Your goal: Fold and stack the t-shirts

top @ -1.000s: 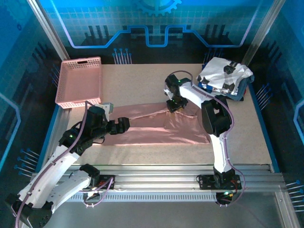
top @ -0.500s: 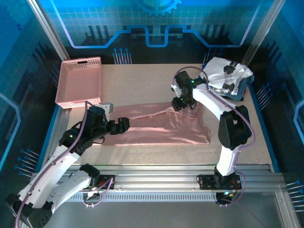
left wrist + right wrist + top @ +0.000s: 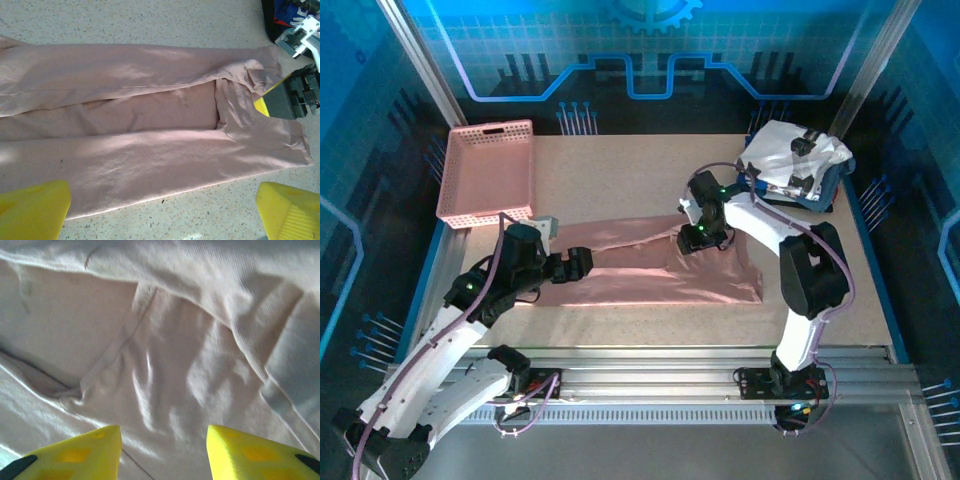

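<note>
Since the dusty-pink t-shirt (image 3: 650, 278) lies flat on the desk (image 3: 620, 170) as a long band, its long axis running away from the pink basket (image 3: 488, 172) toward the opposite side, the next fold probably turns on which end is carried over which. One end of the band starts close to the basket's near corner. The left claw (image 3: 586, 263) sits high over that end, released, its yellow fingers (image 3: 32, 212) spread wide with nothing between them. The right claw (image 3: 692, 238) is over the stretch farther from the basket, at the band's far edge, where a sleeve (image 3: 250, 75) is doubled back onto the body. Its fingertips (image 3: 75, 455) stand apart above wrinkled cloth and grip nothing.

Each arm is therefore nearer its own end of the band. The white t-shirt (image 3: 790, 155) rests on the navy t-shirt (image 3: 828, 192) in the far corner, well apart from the basket and beyond the right claw. Judging from that, the basket end would best be brought over toward that pile, and that lift falls to the left arm.
</note>
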Controlling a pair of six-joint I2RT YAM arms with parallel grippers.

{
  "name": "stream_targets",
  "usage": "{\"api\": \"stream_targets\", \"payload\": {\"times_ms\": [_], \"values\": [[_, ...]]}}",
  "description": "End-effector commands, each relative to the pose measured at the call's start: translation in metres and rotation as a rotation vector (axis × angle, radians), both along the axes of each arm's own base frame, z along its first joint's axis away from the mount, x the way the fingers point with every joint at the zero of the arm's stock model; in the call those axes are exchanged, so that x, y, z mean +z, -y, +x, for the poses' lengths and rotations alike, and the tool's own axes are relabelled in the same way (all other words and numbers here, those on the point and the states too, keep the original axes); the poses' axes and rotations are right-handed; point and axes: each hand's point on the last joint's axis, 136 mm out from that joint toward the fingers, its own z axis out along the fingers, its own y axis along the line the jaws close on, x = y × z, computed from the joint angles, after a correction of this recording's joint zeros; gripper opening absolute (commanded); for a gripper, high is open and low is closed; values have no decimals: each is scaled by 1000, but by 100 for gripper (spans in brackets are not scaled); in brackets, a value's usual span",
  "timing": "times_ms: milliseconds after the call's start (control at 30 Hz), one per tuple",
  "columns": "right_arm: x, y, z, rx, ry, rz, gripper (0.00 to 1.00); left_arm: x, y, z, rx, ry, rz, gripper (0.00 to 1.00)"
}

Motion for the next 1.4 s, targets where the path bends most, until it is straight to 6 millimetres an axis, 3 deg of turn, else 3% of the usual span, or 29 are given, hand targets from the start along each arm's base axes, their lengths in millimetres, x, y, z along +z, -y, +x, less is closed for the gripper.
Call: {"api": "stream_targets", "payload": {"times_ms": [0, 167, 467, 733, 1000, 1367], "values": [[-6, -11, 17, -15, -13, 33, 50, -6, -4, -3, 25, -15, 0, 97], [-21, 3, 32, -39, -38, -41, 48, -6, -7, -5, 35, -12, 3, 97], [-18, 33, 48, -59, -10, -102, 48, -8, -9, -7, 38, -14, 12, 97], [-33, 42, 46, -40, -38, -149, 47, -7, -5, -5, 25, -15, 6, 97], [-37, 52, 42, -2, -18, -212, 41, -8, -1, -2, 14, -22, 2, 97], [-44, 48, 30, 46, -22, -228, 41, -13, 1, -2, 10, -30, -5, 97]]}}
